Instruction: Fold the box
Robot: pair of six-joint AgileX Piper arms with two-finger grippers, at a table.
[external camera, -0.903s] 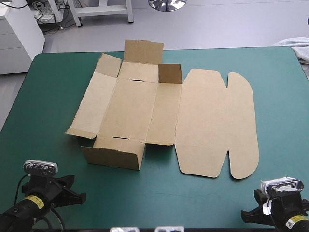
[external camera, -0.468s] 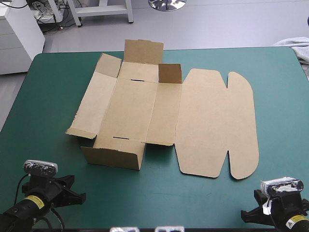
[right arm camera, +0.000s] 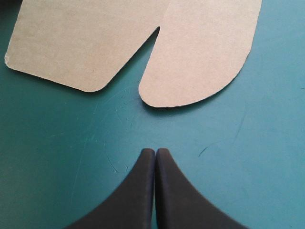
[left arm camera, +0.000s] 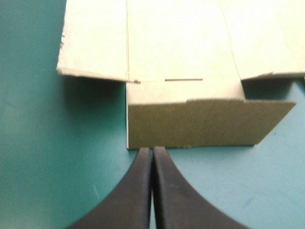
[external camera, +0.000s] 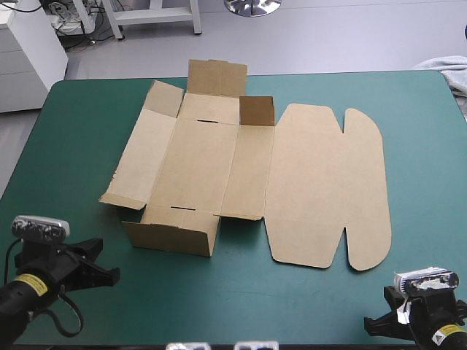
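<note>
- Box: partly folded on the teal-green cover, near wall raised, lid flat.
- Left gripper: fingers pressed together, pointing at the near wall.
- Right gripper: fingers pressed together, short of the lid.

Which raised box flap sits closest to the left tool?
The box's near wall, standing upright just ahead of the shut left tool; the other raised flaps are at its far edge.
</note>
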